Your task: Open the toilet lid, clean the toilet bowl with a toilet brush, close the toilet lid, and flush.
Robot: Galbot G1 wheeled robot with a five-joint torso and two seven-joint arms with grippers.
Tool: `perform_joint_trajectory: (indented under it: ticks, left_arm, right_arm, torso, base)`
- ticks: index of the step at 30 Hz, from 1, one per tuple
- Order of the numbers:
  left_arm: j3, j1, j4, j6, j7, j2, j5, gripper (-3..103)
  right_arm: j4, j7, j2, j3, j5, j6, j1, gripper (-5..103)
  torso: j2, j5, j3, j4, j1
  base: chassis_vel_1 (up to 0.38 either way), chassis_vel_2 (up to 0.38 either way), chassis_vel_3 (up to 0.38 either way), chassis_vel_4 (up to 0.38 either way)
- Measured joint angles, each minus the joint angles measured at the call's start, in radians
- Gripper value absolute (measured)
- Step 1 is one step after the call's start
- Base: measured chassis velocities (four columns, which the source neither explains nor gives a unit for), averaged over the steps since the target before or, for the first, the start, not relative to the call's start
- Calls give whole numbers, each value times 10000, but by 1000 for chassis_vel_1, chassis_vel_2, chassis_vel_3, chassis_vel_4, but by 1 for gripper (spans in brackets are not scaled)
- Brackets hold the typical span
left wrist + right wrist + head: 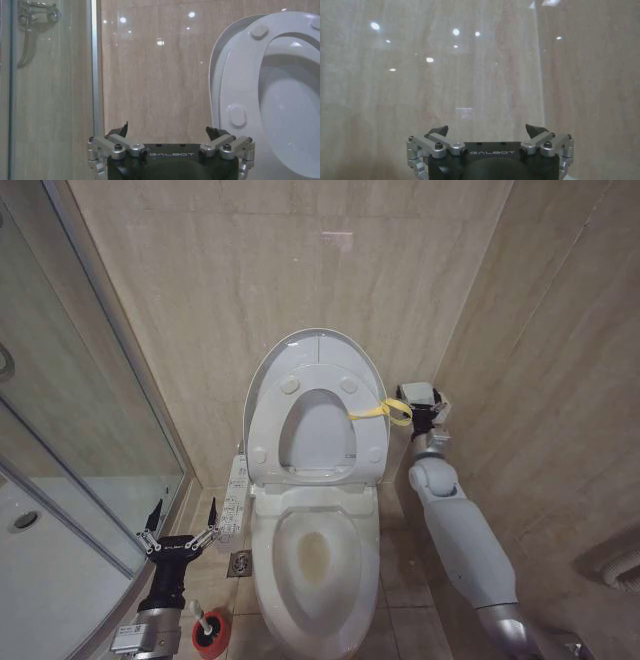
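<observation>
toilet lid point(318, 352) stands upright against the tiled wall point(250, 270), bowl point(318, 565) uncovered; my right gripper point(487, 129) (fingers spread) faces bare tile, my left gripper point(180, 525), also spread, hovers beside the shower glass point(70, 430).

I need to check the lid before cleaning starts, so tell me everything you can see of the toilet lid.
The toilet lid is a glossy white plastic oval, raised upright against the beige wall, with the ring-shaped seat folded up against it and hiding most of its underside. A yellow strap hangs at its edge on the robot's right. The right pincer sits open just beside that strap; whether they touch is unclear.
</observation>
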Motion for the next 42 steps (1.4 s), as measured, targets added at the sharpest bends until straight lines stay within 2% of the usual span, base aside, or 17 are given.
perform_joint_trajectory:
  ticks: [7,14,23,32,42]
  left_arm:
    - [0,0,0,0,0,0,0,100]
    - [0,0,0,0,1,0,0,100]
    - [0,0,0,0,0,0,0,100]
    - [0,0,0,0,0,0,0,100]
    - [0,0,0,0,1,0,0,100]
  right_arm:
    - [370,130,215,-374,-25,-68,-236,100]
    - [819,187,129,-538,-64,-61,-716,100]
    - [1846,155,-505,-558,99,-22,-2079,100]
    - [3122,46,-998,-337,274,-2,-3714,100]
    - [4434,-18,-1251,153,326,201,-5436,100]
  torso:
    - [1,-1,0,0,0]
    - [1,-1,0,0,-1]
    - [2,0,-1,-4,-1]
    - [2,0,-1,4,-1]
    - [2,0,-1,-1,-1]
  base:
    - [0,0,0,0]
    - [0,0,0,0]
    - [0,0,0,0]
    - [0,0,0,0]
    - [0,0,0,0]
